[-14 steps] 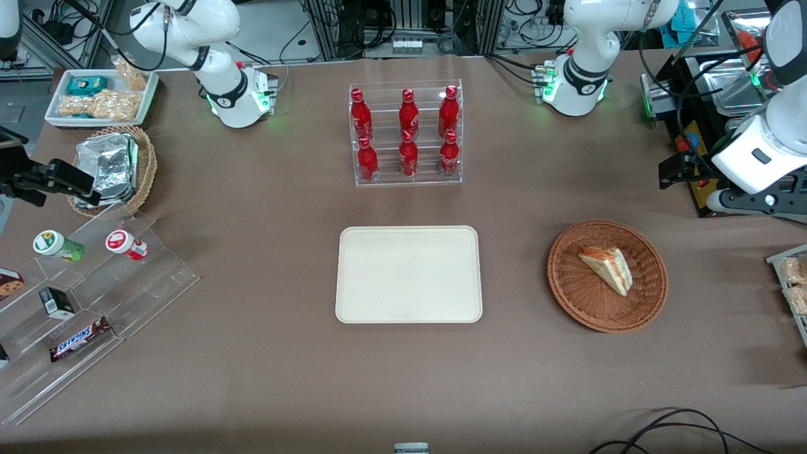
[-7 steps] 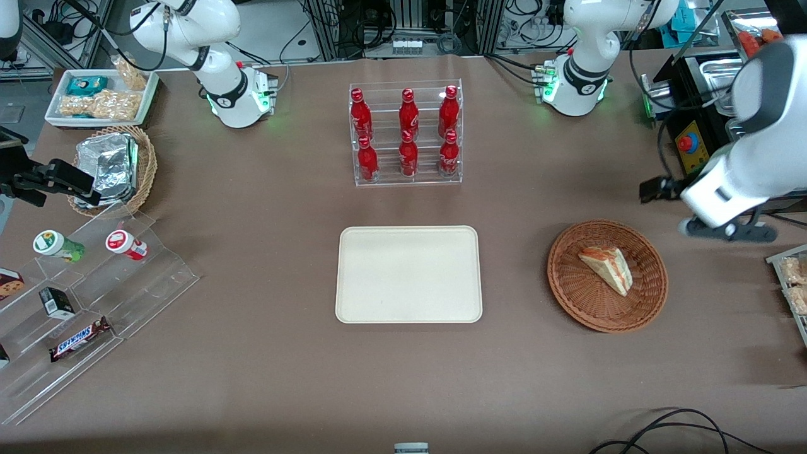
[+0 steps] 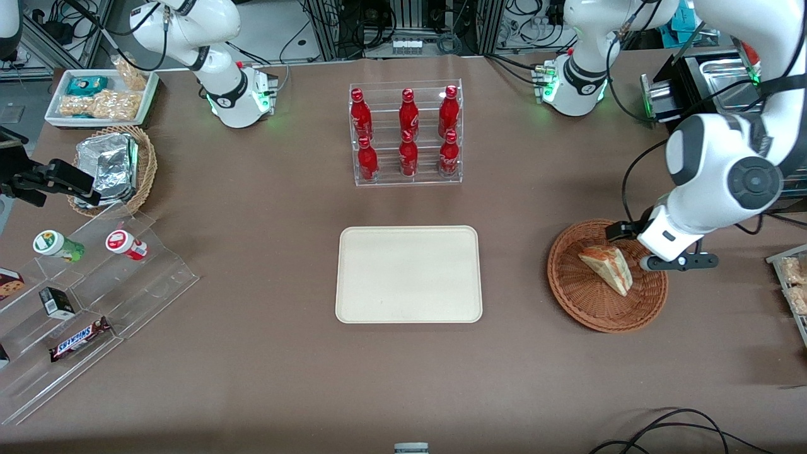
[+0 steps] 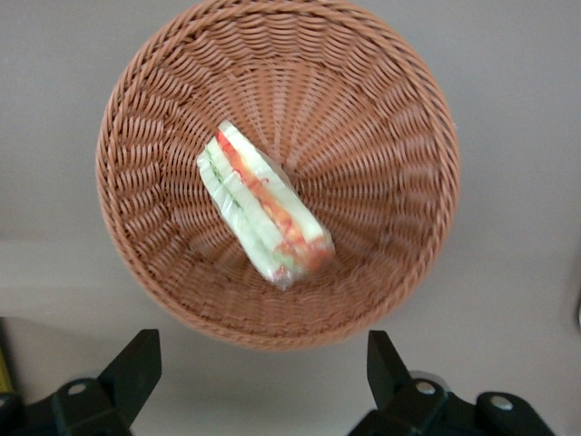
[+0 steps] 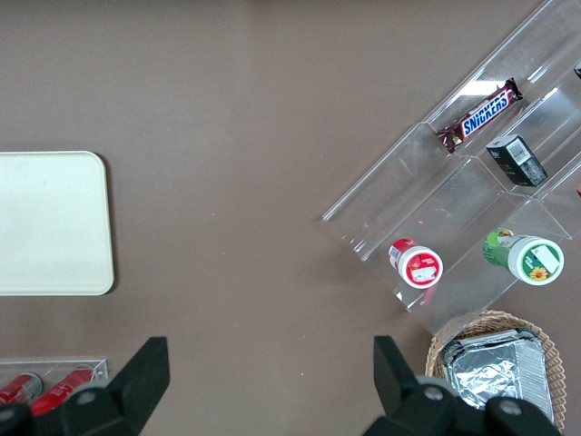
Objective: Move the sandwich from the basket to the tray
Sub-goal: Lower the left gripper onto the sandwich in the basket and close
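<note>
Sandwich [image 4: 263, 207] lies in the basket [image 4: 399, 109], hand [image 4: 263, 381] hovers above with fingers apart, tray [image 3: 408, 275] bare: grasp and transfer all remain.

The front view looks down steeply on the whole brown table [image 3: 265, 372], facing both arm bases, so the tray [image 3: 408, 275] sits mid-frame and the basket [image 3: 607, 275] toward the working arm's end. The left wrist view stares straight down from close above that same basket [image 4: 277, 168], the sandwich [image 4: 264, 206] filling its centre and the gripper [image 4: 263, 368], fingers spread wide, framing the edge. The right wrist view also looks straight down, from higher up, over the parked arm's end, catching the tray [image 5: 50, 222] and the clear stepped stand [image 5: 472, 195]. The front view shares the basket with 1 wrist camera, tray and stand [image 3: 94, 302] with the other.
</note>
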Tool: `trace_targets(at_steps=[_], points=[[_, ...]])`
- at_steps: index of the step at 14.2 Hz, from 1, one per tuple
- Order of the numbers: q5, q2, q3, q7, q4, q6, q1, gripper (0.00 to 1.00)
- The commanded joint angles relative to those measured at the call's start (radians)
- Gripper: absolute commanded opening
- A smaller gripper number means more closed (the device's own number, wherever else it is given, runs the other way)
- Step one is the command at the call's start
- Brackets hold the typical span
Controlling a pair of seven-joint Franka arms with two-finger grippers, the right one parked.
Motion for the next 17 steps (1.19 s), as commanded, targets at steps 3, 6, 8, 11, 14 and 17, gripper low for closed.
trace_targets(at_steps=[3,6,8,11,14,17], points=[[0.01,0.015,0.004,-0.61,-0.089,0.177,0.0,1.0],[0.01,0.093,0.004,-0.821,-0.086,0.258,0.0,1.0],[0.006,0.138,0.005,-0.834,-0.08,0.262,0.003,1.0],[0.007,0.168,0.005,-0.861,-0.06,0.26,0.017,0.31],[0.012,0.167,0.005,-0.851,-0.057,0.24,0.017,0.05],[0.013,0.162,0.002,-0.851,0.093,-0.003,0.009,0.03]])
